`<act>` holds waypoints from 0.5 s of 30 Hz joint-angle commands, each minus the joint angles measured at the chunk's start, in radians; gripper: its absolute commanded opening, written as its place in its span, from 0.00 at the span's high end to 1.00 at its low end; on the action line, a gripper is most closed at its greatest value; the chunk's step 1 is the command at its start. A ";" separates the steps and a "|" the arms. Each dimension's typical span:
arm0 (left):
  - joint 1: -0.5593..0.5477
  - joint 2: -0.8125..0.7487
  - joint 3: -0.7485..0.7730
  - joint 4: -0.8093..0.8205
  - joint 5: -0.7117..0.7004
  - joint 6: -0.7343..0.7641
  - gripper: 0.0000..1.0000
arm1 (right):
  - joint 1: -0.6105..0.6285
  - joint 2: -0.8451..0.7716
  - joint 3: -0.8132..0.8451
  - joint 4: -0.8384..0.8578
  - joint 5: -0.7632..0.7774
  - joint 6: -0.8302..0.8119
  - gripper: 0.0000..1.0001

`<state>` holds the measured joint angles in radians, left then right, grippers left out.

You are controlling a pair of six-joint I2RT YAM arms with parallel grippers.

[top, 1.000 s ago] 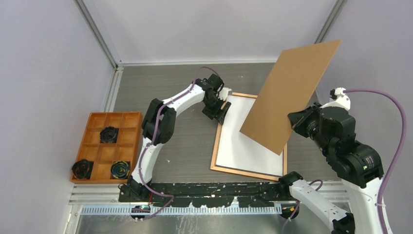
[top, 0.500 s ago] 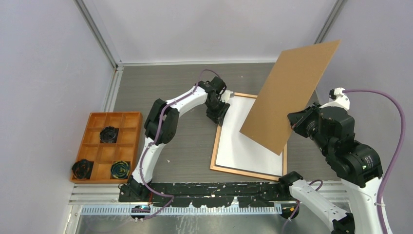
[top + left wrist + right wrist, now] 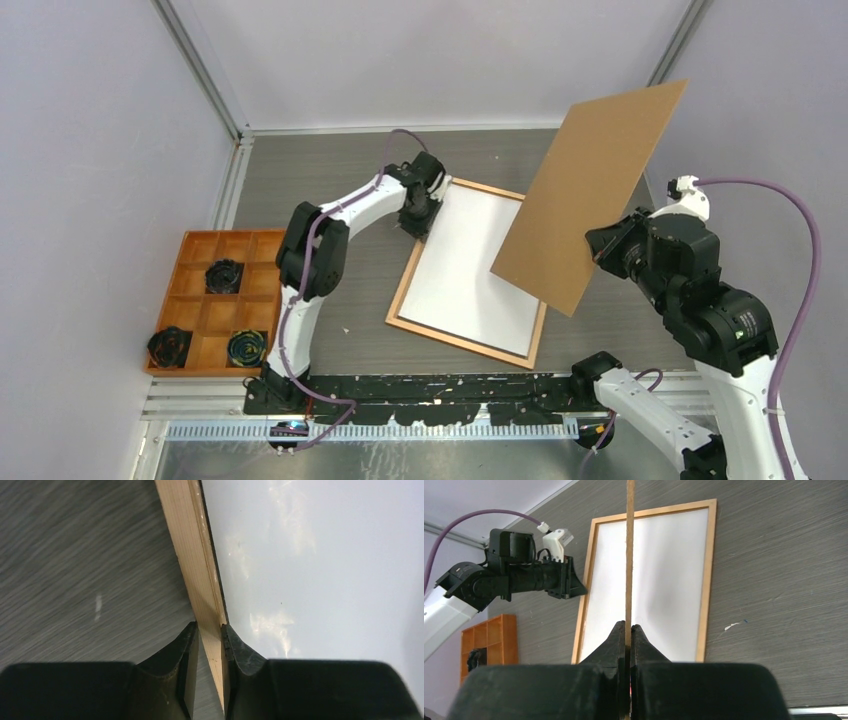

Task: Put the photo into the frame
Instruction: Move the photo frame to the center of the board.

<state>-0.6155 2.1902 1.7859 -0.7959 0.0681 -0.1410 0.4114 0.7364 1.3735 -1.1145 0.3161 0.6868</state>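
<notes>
Looking down from the top camera, I see the frame (image 3: 460,343) lying flat on the grey table (image 3: 330,180), skewed so its far end leans to the right. A plain white sheet (image 3: 465,270) fills it edge to edge. I take this for the photo lying face down, though only the blank side shows, so I can't confirm the print.

The left gripper (image 3: 418,218) is at the frame's left rail, close to the far left corner. In the left wrist view its fingers (image 3: 235,650) stand one on each side of the wooden rail (image 3: 192,545), the inner one over the white sheet (image 3: 310,580), and they are pinched against the wood.

The right gripper (image 3: 603,248) holds the brown backing board (image 3: 590,195) up in the air, tilted, above the frame's right side and clear of it. The right wrist camera sees the board edge-on (image 3: 629,555), with the fingers pressed tight onto one long edge (image 3: 629,630) and the framed white sheet (image 3: 664,580) on the table beyond.

At the left of the table, well apart from the frame, sits an orange compartment tray (image 3: 200,315) with three black items in it.
</notes>
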 commanded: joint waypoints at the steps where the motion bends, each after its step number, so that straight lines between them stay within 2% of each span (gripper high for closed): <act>1: 0.068 -0.085 -0.086 0.013 -0.169 0.031 0.87 | 0.003 0.014 0.008 0.177 -0.012 -0.016 0.99; 8: 0.157 -0.172 -0.213 0.017 -0.229 0.008 0.89 | 0.003 0.061 0.005 0.216 -0.056 -0.031 0.99; 15: 0.225 -0.278 -0.325 0.032 -0.190 -0.014 0.87 | 0.002 0.119 0.029 0.228 -0.098 -0.047 0.99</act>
<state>-0.4168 1.9980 1.5002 -0.7692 -0.1047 -0.1448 0.4114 0.8394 1.3609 -1.0351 0.2413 0.6617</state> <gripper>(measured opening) 0.191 0.042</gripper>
